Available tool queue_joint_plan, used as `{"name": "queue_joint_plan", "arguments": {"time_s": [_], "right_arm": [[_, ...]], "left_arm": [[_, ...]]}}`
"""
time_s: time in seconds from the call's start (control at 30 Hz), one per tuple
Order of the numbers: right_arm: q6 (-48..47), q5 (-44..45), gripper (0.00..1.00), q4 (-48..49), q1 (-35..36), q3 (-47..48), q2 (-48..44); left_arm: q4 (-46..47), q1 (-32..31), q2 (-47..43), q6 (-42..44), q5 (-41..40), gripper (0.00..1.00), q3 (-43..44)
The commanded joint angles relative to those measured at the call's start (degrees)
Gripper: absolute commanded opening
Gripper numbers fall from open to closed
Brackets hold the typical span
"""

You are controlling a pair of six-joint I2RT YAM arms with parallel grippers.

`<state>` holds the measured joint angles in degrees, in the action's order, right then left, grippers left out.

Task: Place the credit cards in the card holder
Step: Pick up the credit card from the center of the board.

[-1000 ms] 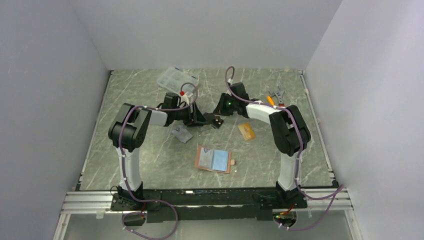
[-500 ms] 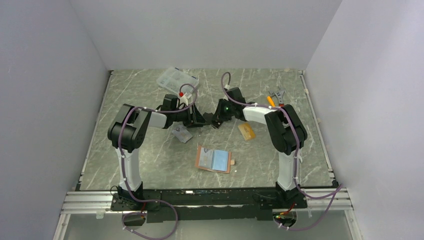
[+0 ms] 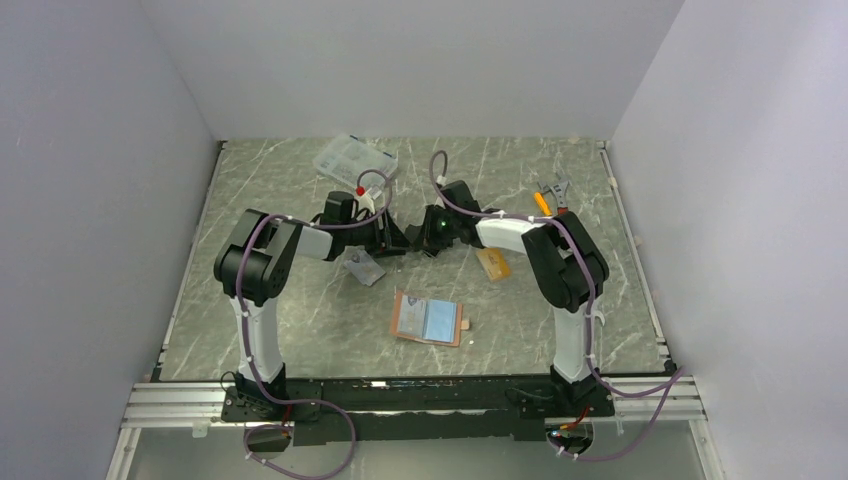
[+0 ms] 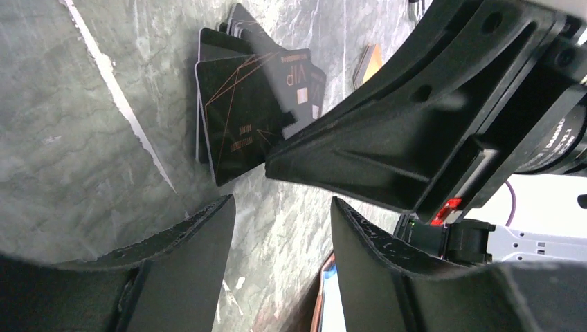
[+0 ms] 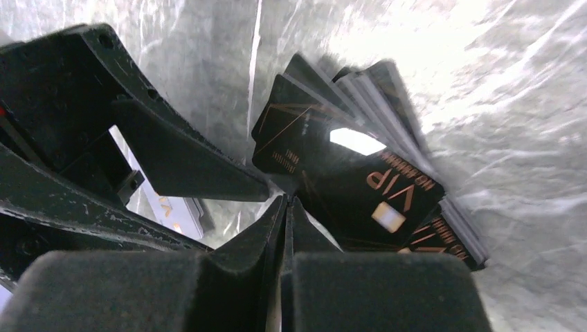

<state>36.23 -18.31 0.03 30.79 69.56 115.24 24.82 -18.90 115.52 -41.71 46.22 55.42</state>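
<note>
Crowding at the middle of the table (image 3: 300, 330): fanned black cards (image 4: 239, 117) are touched at their edge by the right gripper (image 5: 287, 204), fingers pressed together, with the left gripper (image 4: 282, 205) held apart just beside. The card holder (image 3: 430, 320) is laid nearer the bases. A silver-grey card (image 3: 362, 266) and an orange-gold card (image 3: 492, 262) are seen flat either side of the grippers, with a plastic box (image 3: 352, 157) and wrenches (image 3: 552, 190) behind.

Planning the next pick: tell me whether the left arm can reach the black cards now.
Probably not cleanly. The left gripper is open and points at the black cards, but the shut right gripper sits at their corner, crowding its approach.
</note>
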Motion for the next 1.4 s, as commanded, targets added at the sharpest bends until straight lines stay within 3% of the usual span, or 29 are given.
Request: {"name": "queue_joint_plan", "arguments": {"time_s": [0.0, 0.6, 1.1, 1.37], "right_arm": [[0.4, 0.6, 0.04, -2.0, 0.6, -1.5, 1.3], [4.3, -9.4, 0.08, 5.1, -6.0, -2.8, -5.4], [1.2, 0.1, 0.08, 0.6, -4.6, 0.2, -0.5], [1.0, -0.5, 0.07, 0.3, -2.8, 0.6, 1.0]], "left_arm": [[0.4, 0.8, -1.5, -0.4, -2.7, 0.59, -1.8], [4.3, 1.7, 1.1, -4.3, -4.7, 0.49, 0.3], [6.8, 1.5, 2.5, -5.9, -4.4, 0.48, 0.6], [6.6, 1.1, 2.9, -6.0, -4.8, 0.47, 1.5]]}}
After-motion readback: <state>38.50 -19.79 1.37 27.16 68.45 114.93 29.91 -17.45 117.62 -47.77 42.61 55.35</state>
